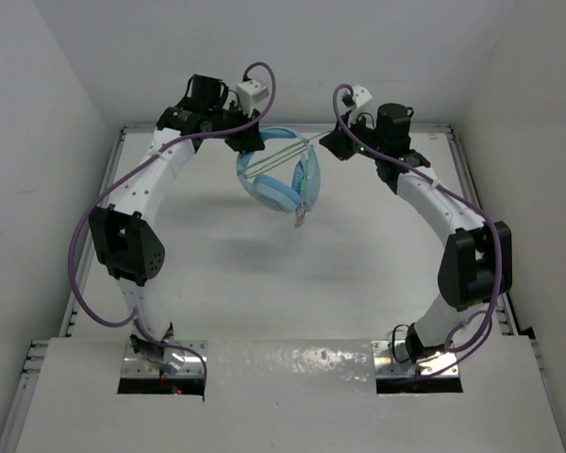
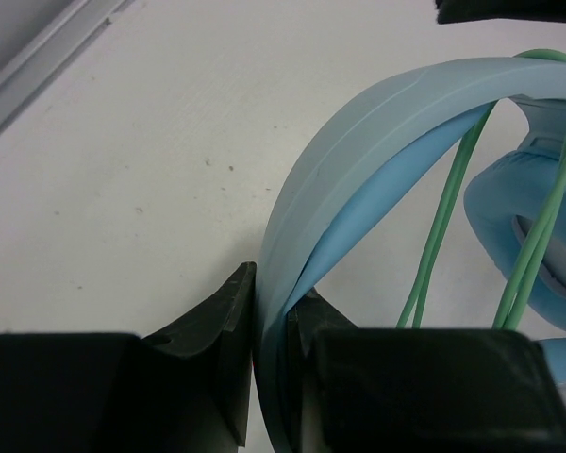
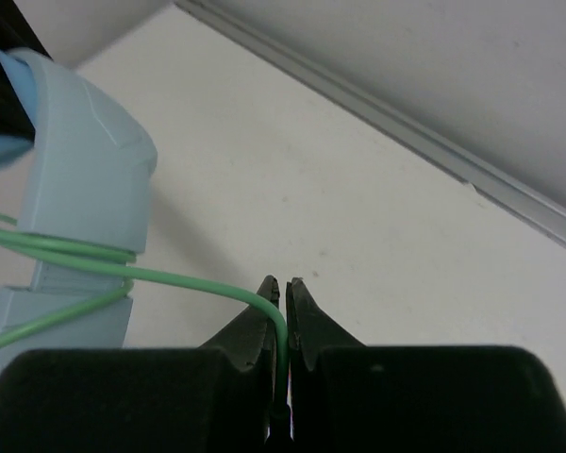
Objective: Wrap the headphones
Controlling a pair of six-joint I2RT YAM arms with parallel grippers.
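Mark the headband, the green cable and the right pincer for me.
headband (image 2: 377,118): left wrist view, on the outer pale band's arch.
green cable (image 3: 189,278): right wrist view, on the strand running into the pincer.
right pincer (image 3: 284,283): right wrist view, midway between its fingertips.

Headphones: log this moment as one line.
object: headphones | left hand: shut on headband | right hand: shut on green cable | wrap: several turns already on
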